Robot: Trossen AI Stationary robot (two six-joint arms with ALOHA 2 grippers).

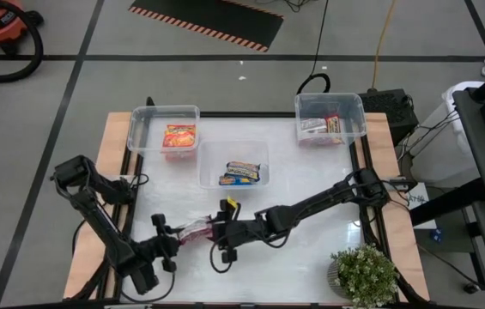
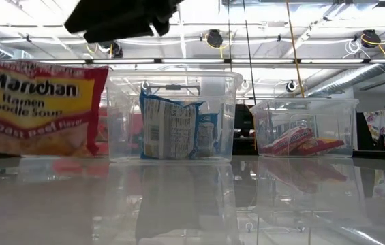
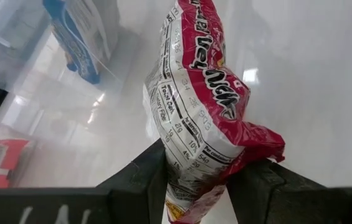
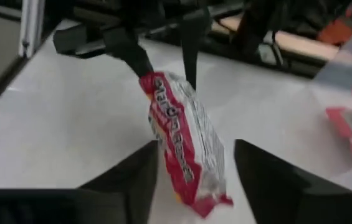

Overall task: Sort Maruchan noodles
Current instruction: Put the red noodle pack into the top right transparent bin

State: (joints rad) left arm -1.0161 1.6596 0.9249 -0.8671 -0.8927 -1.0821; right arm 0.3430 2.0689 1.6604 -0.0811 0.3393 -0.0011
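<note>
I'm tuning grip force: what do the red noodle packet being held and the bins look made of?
The red Maruchan packet looks like thin glossy plastic film: it crumples and glints where the left gripper pinches it. The bins look like clear rigid plastic: contents show through the walls, which keep straight edges. Exact plastics can't be told.

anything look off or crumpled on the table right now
One thing: the red packet is pinched at one end by the left gripper and looks crumpled and twisted there, hanging between both arms. The right gripper is open near its other end. The packets in the bins look normal.
</note>
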